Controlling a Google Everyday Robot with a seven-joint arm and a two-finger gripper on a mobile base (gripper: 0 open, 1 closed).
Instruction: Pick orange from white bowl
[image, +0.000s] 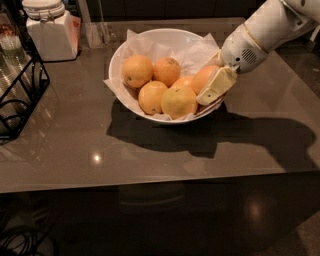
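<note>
The white bowl (116, 64) stands on the dark table, lined with crinkled white paper, and holds several fruits. The orange (201, 77), the deepest in colour, lies at the bowl's right side. My gripper (210, 83) reaches in from the upper right on a white arm and sits around the orange, with its cream-coloured front part lying over the orange's near right side. The orange's far side is hidden. Paler yellow-orange fruits (151, 96) fill the bowl's left and middle, and a yellowish round one (178, 102) lies at the front.
A white square lidded jar (47, 31) stands at the back left. A black wire rack (22, 95) holding glassware is at the left edge. The table's front edge (150, 181) runs across below the bowl.
</note>
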